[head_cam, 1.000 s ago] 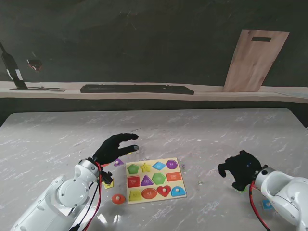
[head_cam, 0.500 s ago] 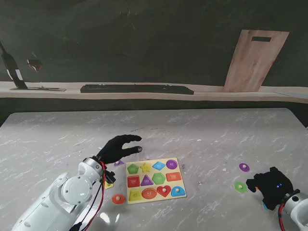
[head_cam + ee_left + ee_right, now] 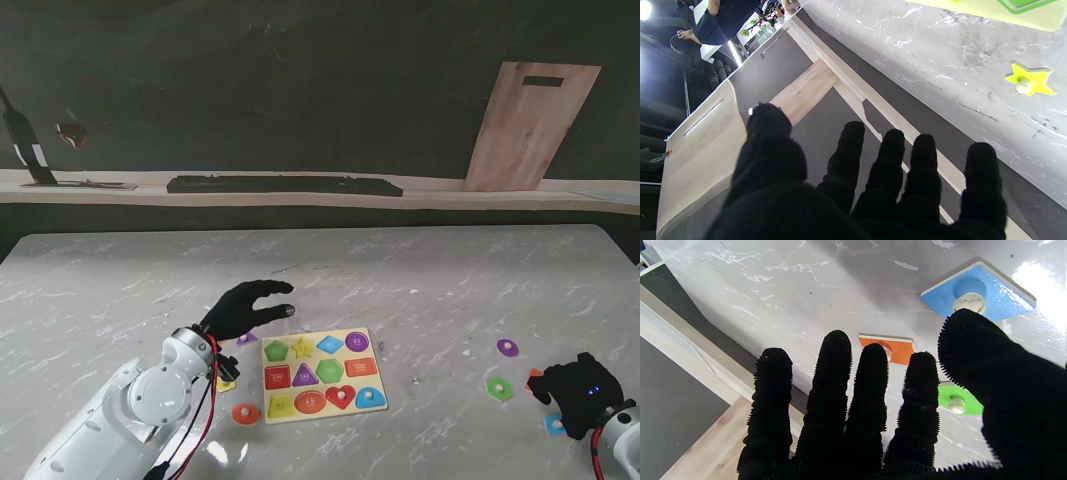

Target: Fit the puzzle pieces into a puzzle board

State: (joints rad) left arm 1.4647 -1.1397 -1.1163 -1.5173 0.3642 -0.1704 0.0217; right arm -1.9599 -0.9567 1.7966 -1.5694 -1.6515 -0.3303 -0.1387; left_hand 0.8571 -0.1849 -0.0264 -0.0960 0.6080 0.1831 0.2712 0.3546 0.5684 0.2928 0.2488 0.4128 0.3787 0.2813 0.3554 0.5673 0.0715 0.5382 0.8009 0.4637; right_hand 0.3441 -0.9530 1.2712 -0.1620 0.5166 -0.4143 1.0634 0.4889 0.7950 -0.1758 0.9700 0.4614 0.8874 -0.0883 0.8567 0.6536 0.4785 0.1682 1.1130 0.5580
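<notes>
Two black-gloved hands hang over the marble table (image 3: 420, 270), both holding nothing with fingers spread. Nearest me, the right hand (image 3: 575, 390) hovers among loose blue (image 3: 977, 290), orange (image 3: 898, 350) and green (image 3: 499, 387) pieces. The puzzle board (image 3: 322, 374) lies mid-table. Just beyond its left corner hovers the left hand (image 3: 245, 306).

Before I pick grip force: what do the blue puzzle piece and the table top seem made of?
The blue puzzle piece looks like painted wood or board: glossy blue face, pale edge, small light knob. The table top looks like polished marble or a marble-look laminate: grey veining, bright reflections. The pictures cannot settle either.
</notes>
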